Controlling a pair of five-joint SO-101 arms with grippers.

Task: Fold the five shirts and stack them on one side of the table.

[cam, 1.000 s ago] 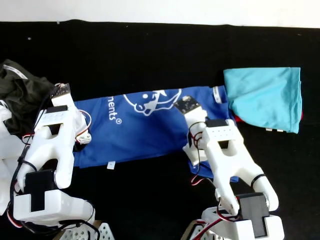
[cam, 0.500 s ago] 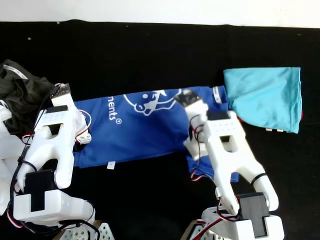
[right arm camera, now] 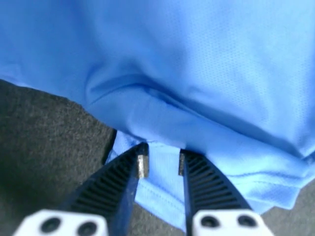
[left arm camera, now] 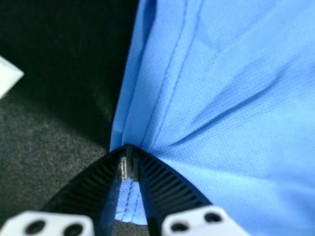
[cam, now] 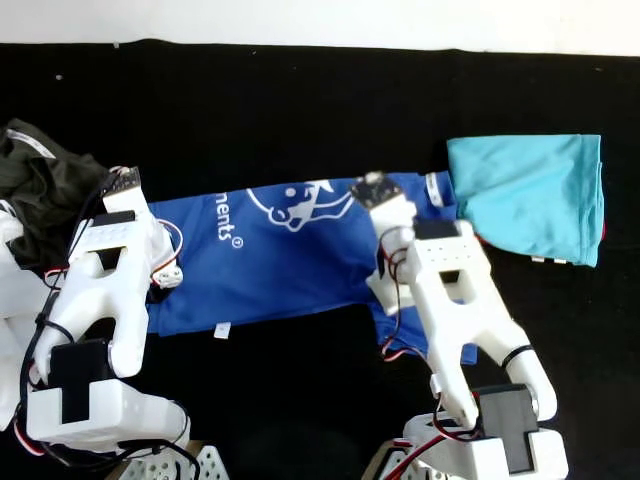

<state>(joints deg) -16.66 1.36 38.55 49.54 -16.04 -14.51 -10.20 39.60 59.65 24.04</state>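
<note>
A blue shirt point(cam: 290, 255) with white print lies spread across the middle of the black table point(cam: 300, 100). The left arm point(cam: 105, 270) stands at the shirt's left end. My left gripper point(left arm camera: 129, 161) is shut on the hem there point(left arm camera: 147, 113). The right arm point(cam: 445, 270) stands over the shirt's right end. My right gripper point(right arm camera: 161, 164) is open by a narrow gap, with a bunched fold of the blue shirt point(right arm camera: 187, 88) just ahead of the fingertips and its hem lying under them. A folded turquoise shirt point(cam: 530, 195) rests at the right.
A crumpled dark shirt point(cam: 40, 185) lies at the left edge, with white robot arm parts beside it. A red sliver point(cam: 476, 238) peeks from under the turquoise shirt. The far strip of the table is bare black cloth.
The right arm has shifted a little toward the far side, over the shirt. The left arm and the shirt's outline look unchanged.
</note>
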